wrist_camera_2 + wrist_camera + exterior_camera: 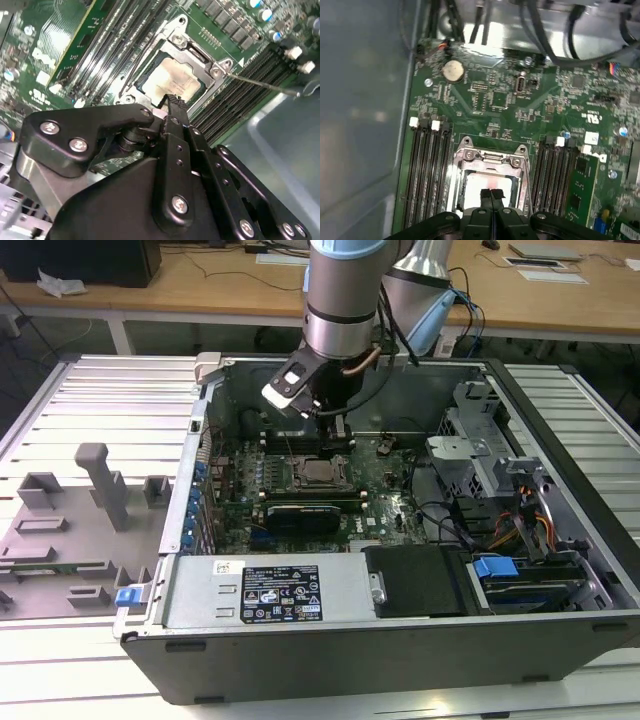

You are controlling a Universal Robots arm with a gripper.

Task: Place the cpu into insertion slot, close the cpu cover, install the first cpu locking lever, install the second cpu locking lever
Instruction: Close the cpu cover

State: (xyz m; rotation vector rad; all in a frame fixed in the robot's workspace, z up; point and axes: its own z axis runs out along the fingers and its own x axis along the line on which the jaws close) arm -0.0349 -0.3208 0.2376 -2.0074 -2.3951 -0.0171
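Silvery-grey, the one cpu lies in the insertion slot under the one closed cpu cover, between two banks of memory slots. The tool hangs directly over the cpu, tips pressed together. The second wrist view adds one thin wire lever jutting over those slots.

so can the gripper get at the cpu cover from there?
Probably yes. The shut gripper hangs right over the cpu; nothing lies between it and the cover framing the chip.
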